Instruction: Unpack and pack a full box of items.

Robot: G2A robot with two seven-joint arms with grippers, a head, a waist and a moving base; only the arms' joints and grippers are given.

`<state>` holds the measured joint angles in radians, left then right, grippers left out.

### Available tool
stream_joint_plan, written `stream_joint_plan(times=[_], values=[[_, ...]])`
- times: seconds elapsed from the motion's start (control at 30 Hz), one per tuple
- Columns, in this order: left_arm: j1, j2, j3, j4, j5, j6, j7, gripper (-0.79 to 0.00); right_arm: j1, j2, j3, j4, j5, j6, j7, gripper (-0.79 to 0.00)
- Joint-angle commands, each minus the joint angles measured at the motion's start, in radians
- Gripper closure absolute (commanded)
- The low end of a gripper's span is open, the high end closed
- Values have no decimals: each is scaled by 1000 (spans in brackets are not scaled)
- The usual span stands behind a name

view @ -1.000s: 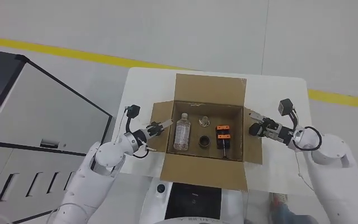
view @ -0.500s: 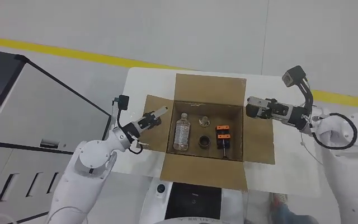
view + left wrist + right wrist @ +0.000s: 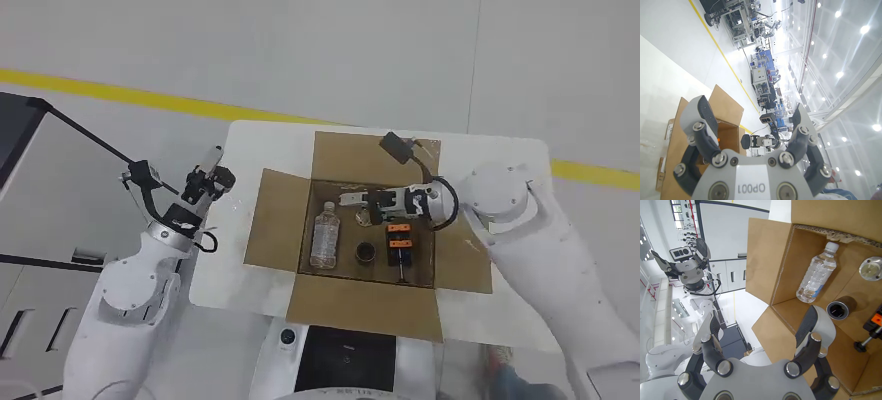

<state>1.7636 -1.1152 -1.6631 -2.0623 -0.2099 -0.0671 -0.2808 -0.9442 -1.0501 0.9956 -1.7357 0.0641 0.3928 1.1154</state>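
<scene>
An open cardboard box (image 3: 375,155) stands in the middle of the white table (image 3: 258,150). Inside lie a clear water bottle (image 3: 324,236), a black cylinder (image 3: 365,252) and an orange-and-black clamp (image 3: 399,243). My right gripper (image 3: 352,199) hovers open over the box's far inner part, with nothing between its fingers. Its wrist view shows the bottle (image 3: 816,275), a silver flange (image 3: 870,269), the cylinder (image 3: 840,308) and the clamp (image 3: 874,323) beyond the open gripper (image 3: 762,317). My left gripper (image 3: 213,165) is raised left of the box, open and empty (image 3: 749,104).
The box's four flaps lie spread outward; the left flap (image 3: 764,256) stands between the two arms. A dark-framed cabinet (image 3: 80,190) stands left of the table. A yellow floor line (image 3: 120,95) runs behind it.
My right arm swung from the box's right side to above its inside. My left arm drew back from the left flap, leftward and farther away.
</scene>
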Motion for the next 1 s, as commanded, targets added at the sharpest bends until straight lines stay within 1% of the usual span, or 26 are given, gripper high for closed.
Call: stream_joint_plan(times=[0.0, 0.63, 0.7, 0.73, 0.77, 0.8, 0.87, 0.9, 0.97], values=[[-1, 0, 1, 0, 3, 1, -2, -785, -1, 0, 1, 0, -3, 0, 0, -785], [-1, 0, 1, 0, 3, 1, -2, -785, -1, 0, 1, 0, -3, 0, 0, -785], [-1, 0, 1, 0, 3, 1, -2, -785, -5, -2, -19, -11, -18, 5, -8, -785], [-1, 0, 1, 0, 3, 1, -2, -785, 9, -7, -53, -27, -46, 36, -5, -785], [-1, 0, 1, 0, 3, 1, -2, -785, 29, -14, -87, -26, -60, 106, -8, -751], [-1, 0, 1, 0, 3, 1, -2, -785, 63, -22, -115, -23, -67, 176, 2, -680], [-1, 0, 1, 0, 3, 1, -2, -785, 135, -41, -193, -14, -107, 293, 19, -714], [-1, 0, 1, 0, 3, 1, -2, -785, 160, -50, -240, 8, -116, 332, -20, -742], [-1, 0, 1, 0, 3, 1, -2, -785, 219, -70, -337, 46, -85, 403, -90, -699]])
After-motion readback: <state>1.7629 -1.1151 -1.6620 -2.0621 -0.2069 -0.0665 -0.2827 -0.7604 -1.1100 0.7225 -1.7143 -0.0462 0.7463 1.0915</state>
